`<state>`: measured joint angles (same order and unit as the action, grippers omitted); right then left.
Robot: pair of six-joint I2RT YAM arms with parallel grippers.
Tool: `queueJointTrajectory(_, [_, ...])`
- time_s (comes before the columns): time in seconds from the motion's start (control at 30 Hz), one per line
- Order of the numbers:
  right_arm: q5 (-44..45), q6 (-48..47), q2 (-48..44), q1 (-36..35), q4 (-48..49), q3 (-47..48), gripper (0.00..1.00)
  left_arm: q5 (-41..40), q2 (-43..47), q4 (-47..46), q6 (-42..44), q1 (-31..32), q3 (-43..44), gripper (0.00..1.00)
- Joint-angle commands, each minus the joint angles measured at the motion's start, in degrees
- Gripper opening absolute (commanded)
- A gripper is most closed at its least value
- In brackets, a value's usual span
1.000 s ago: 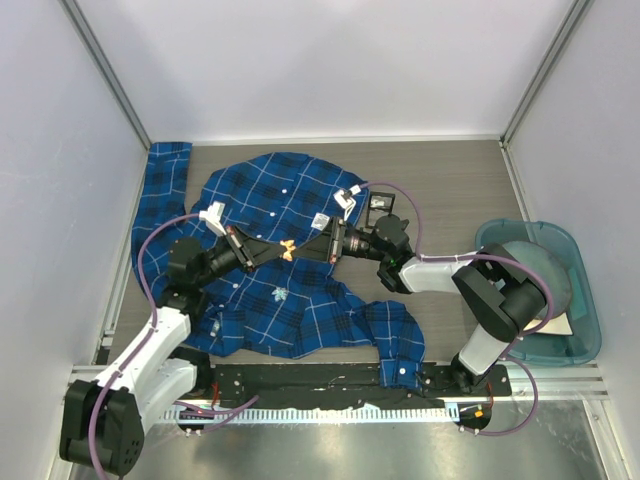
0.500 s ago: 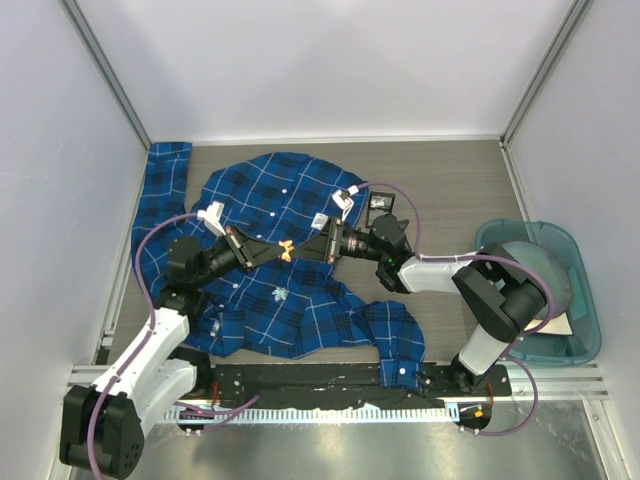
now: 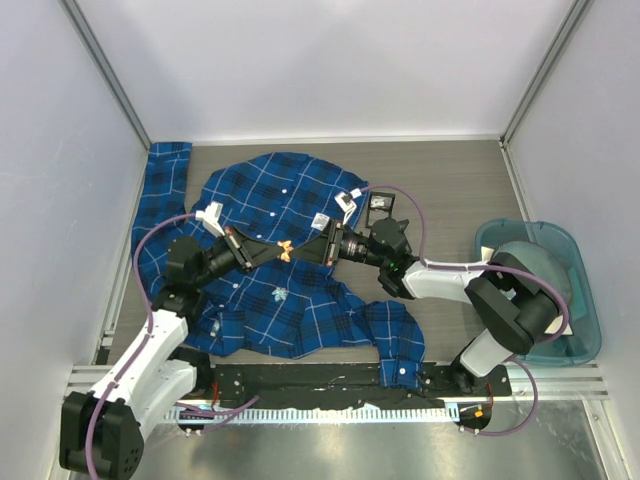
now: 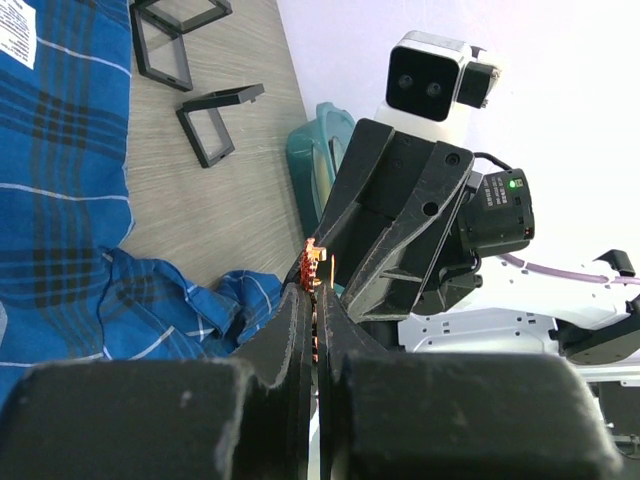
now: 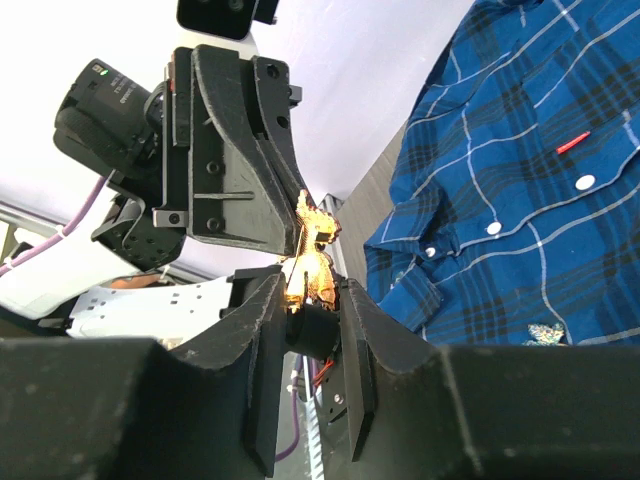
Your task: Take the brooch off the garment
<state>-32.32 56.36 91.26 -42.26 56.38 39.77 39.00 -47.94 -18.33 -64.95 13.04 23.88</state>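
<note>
- The tabletop (image 3: pixel 460 190) carries the shirt (image 3: pixel 270 195), which lies spread and crumpled on the left part, in the same place as a second ago.
- The bin (image 3: pixel 585 300) stands at the right edge, well apart from the shirt.
- The right arm (image 3: pixel 450 278) has its elbow a little lower and more to the right than before, over the bin.
- The left claw (image 4: pixel 313 300) is clenched on the brooch (image 3: pixel 284 249), its fingers nearly together.
- The right claw (image 5: pixel 310 283) meets it tip to tip and is slightly open around the brooch.
- The brooch is small and orange-gold, held in the air above the shirt's middle, almost where it was.
</note>
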Motion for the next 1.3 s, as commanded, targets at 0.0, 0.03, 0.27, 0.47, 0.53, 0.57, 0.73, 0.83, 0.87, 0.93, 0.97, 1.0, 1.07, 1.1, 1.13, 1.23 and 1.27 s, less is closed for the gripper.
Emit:
queueJointTrajectory(0.0, [4.5, -4.4, -2.8, -0.5, -3.4, 0.1, 0.32, 0.3, 1.4, -0.3, 1.5, 0.1, 3.5, 0.00])
queueJointTrajectory(0.03, [4.9, -4.5, -3.2, -0.5, -4.1, -0.1, 0.32, 0.4, 1.5, -0.2, 1.6, 0.1, 3.5, 0.00])
queueJointTrajectory(0.27, [3.3, -4.9, -1.9, -0.7, -4.9, 1.3, 0.31, 0.7, 1.6, 0.2, 2.2, 0.1, 4.1, 0.00])
queueJointTrajectory(0.47, [1.7, -4.4, -1.0, -0.8, -4.3, 2.4, 0.31, 1.4, 1.4, 0.0, 2.3, 0.2, 4.3, 0.00])
queueJointTrajectory(0.53, [1.4, -4.6, -0.9, -0.9, -4.5, 2.9, 0.31, 1.8, 1.0, 0.1, 2.6, 0.2, 4.4, 0.00])
queueJointTrajectory(0.57, [1.5, -4.6, -0.8, -0.9, -4.7, 2.9, 0.31, 2.0, 0.9, 0.0, 2.5, 0.1, 4.5, 0.00])
queueJointTrajectory(0.73, [1.3, -4.5, -0.6, -0.9, -4.9, 3.0, 0.32, 2.0, 0.9, -0.3, 2.5, 0.1, 4.6, 0.00])
queueJointTrajectory(0.83, [1.1, -4.4, -0.2, -0.9, -5.7, 3.4, 0.32, 2.3, 0.7, -0.3, 2.6, 0.1, 4.8, 0.00])
queueJointTrajectory(0.87, [1.2, -4.4, -0.1, -0.9, -6.1, 3.6, 0.31, 2.3, 0.7, -0.3, 2.6, 0.1, 4.9, 0.00])
queueJointTrajectory(0.93, [1.6, -4.2, 0.0, -0.9, -6.8, 3.6, 0.30, 2.3, 0.8, -0.2, 2.7, 0.1, 4.9, 0.00])
queueJointTrajectory(0.97, [2.0, -4.2, 0.1, -0.9, -6.9, 3.5, 0.30, 2.3, 1.0, 0.0, 2.9, 0.2, 5.0, 0.00])
queueJointTrajectory(1.0, [2.3, -4.2, 0.1, -0.9, -6.9, 3.3, 0.30, 2.2, 1.2, 0.3, 3.0, 0.1, 5.1, 0.00])
queueJointTrajectory(1.07, [2.8, -4.0, -0.3, -0.9, -6.9, 2.9, 0.29, 1.9, 1.5, 1.1, 3.4, 0.2, 5.3, 0.00])
queueJointTrajectory(1.1, [3.5, -4.1, -0.4, -0.9, -6.9, 2.6, 0.29, 1.8, 1.6, 1.4, 3.6, 0.1, 5.4, 0.00])
queueJointTrajectory(1.13, [3.8, -4.1, -0.6, -0.9, -7.1, 2.2, 0.29, 1.6, 1.8, 1.6, 3.7, 0.1, 5.5, 0.00])
queueJointTrajectory(1.23, [5.2, -4.1, -1.3, -0.9, -7.3, 1.6, 0.29, 1.3, 2.2, 1.9, 3.7, 0.2, 5.6, 0.00])
queueJointTrajectory(1.27, [5.6, -4.2, -1.4, -0.8, -7.4, 1.5, 0.29, 1.3, 2.2, 2.1, 3.8, 0.2, 5.6, 0.00])
